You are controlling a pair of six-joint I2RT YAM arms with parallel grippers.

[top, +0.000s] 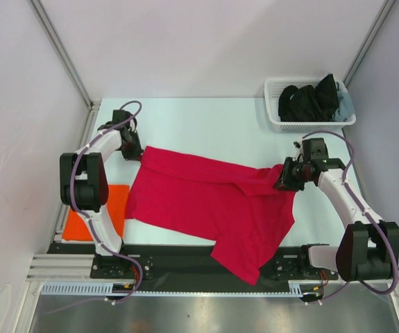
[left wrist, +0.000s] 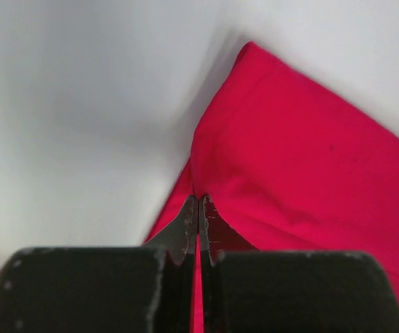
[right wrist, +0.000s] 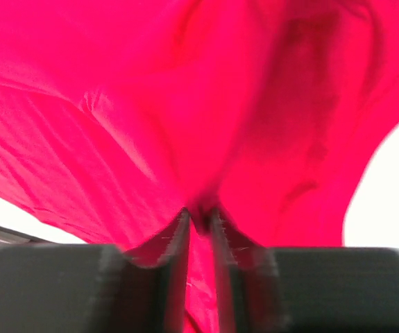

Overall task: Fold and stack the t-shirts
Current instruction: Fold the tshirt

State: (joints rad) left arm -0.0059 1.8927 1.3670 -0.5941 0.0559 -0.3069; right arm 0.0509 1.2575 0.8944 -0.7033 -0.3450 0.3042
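**Two arms, one shirt:** A crimson red soft cloth t-shirt (top: 206,201) is lying spread across the middle of the pale bench (top: 206,121), its lower part reaching past the near edge, as two robot arms are holding it out between them.

The left tool (top: 135,151) is clenching a corner of the cloth toward the far left of the bench, its jaws pressed together with red fabric pinched in the seam between them. The right tool (top: 284,177) is meeting the shirt's opposite side near the right edge. Its jaws are standing narrowly apart with a gather of red cloth between them, and I cannot tell whether they are biting or letting go.

The left arm (top: 88,182) is reaching forward along the left edge, elbow raised and wrist turned in toward the cloth. The right arm (top: 341,195) is bending out from the near right corner, wrist pointing left.

A bright orange cloth t-shirt (top: 119,201) is lying flat at the near left corner, partly under the left arm. A white plastic lattice basket (top: 303,125) holding dark garments (top: 310,100) is sitting at the far right corner.

The red shirt is looking light, limp and quick to sag or crease. It is probably best taken by pinches at hems, shoulders or corners, on both sides at once, not by a grab at mid-panel.
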